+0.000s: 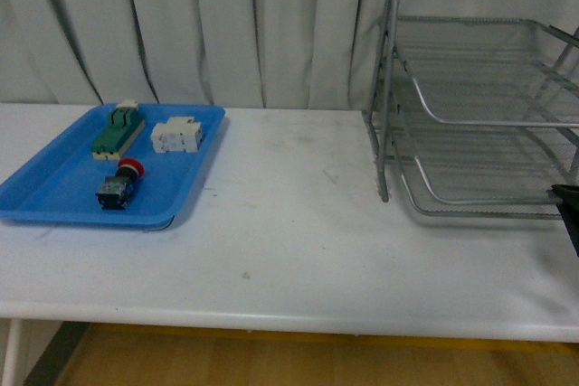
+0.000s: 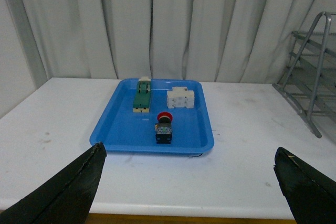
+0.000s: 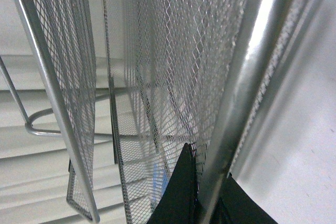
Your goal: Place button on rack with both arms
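While right gripper (image 3: 206,186) pinches rack (image 1: 387,124) edge, button (image 1: 118,183) in tray (image 1: 54,193), well apart.

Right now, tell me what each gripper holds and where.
The left gripper is open, empty. The right gripper appears to clamp a frame rod of the rack. The button lies in the tray.

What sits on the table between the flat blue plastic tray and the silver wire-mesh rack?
Nothing; the front view shows bare white tabletop between the blue tray and the rack.

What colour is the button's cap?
The button has a red cap, clearest in the front view.
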Tool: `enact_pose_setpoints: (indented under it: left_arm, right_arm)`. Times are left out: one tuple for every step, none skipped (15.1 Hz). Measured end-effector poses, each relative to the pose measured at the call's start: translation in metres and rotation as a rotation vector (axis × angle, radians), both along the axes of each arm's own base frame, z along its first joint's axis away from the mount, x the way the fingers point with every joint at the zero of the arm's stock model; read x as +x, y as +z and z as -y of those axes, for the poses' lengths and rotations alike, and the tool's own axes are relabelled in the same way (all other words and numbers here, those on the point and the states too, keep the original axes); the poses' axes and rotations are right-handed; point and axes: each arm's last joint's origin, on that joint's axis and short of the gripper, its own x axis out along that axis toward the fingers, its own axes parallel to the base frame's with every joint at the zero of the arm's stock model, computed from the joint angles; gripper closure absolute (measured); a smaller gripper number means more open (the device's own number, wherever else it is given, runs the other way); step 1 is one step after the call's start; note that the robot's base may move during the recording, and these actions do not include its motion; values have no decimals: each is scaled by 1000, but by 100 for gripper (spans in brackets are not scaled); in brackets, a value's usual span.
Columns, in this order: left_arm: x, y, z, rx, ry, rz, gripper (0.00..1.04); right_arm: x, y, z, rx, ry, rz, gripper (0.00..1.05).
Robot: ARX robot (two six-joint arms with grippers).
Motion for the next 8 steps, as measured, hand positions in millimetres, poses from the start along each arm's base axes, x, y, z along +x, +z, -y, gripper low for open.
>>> enact_pose_setpoints:
  left_arm:
    - [0, 0, 0, 0, 0, 0, 7]
    - [0, 0, 0, 0, 0, 0, 7]
    - [0, 0, 0, 0, 0, 0, 7]
    - [0, 0, 0, 0, 0, 0, 7]
    - [0, 0, 0, 0, 0, 0, 7]
    - [0, 0, 0, 0, 0, 0, 7]
    - [0, 0, 0, 0, 0, 0, 7]
    - [0, 0, 0, 0, 0, 0, 7]
  right_arm:
    - [-11, 1, 0, 7, 1, -21, 101]
    - [-25, 1, 0, 14, 5, -48, 101]
    - [-36, 1, 0, 18, 6, -69, 101]
    - [-46, 1, 0, 21, 7, -85, 101]
    - [-55, 1, 0, 25, 7, -105, 101]
    - [-62, 0, 0, 29, 8, -118, 101]
    - [-66, 1, 1, 33, 11, -123, 101]
    - [-68, 2, 3, 37, 13, -124, 101]
